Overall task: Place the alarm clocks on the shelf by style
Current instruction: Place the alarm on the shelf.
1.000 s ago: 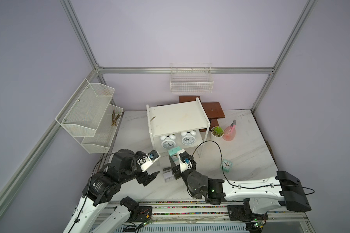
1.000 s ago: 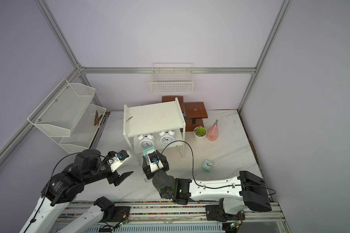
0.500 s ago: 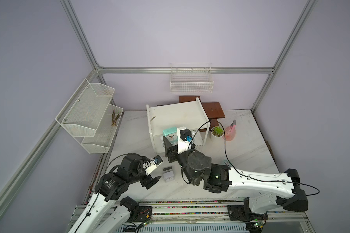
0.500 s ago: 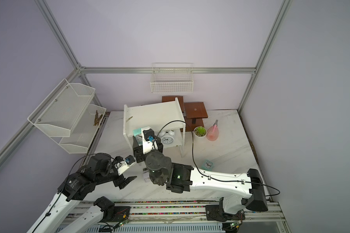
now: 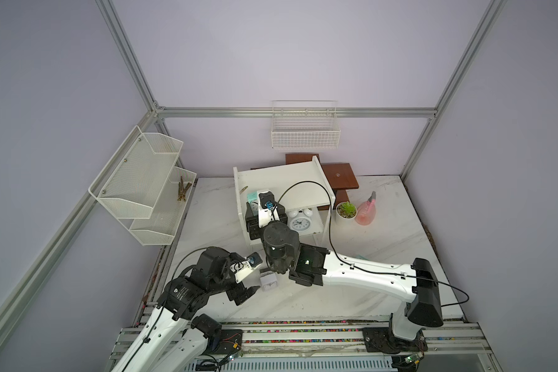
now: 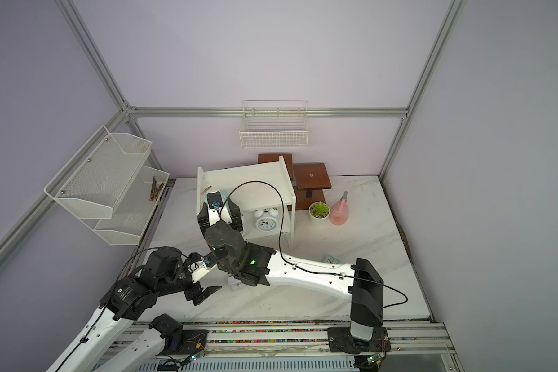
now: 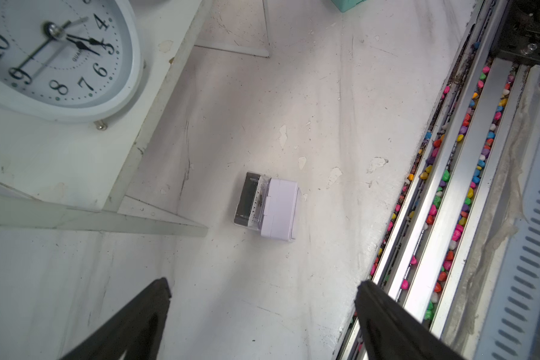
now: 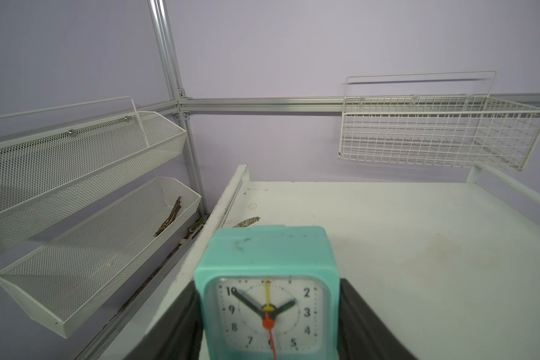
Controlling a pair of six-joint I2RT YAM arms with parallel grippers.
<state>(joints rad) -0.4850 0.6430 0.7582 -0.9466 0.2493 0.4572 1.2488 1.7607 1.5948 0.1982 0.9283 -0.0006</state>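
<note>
- My right gripper [image 8: 270,324] is clamped on a mint green clock [image 8: 267,255], held at the front of the top board of the shelf [image 5: 290,180]; I cannot tell whether it rests there yet
- A second ago this clock was held lower down, before the lower tier: the square style is going on top, with a twin-bell clock [image 5: 299,222] below
- My left gripper [image 7: 262,293] stands wide and empty, slightly wider than before, aimed at the small square clock [image 7: 267,207] on the table, not touching
- Release pending
</note>
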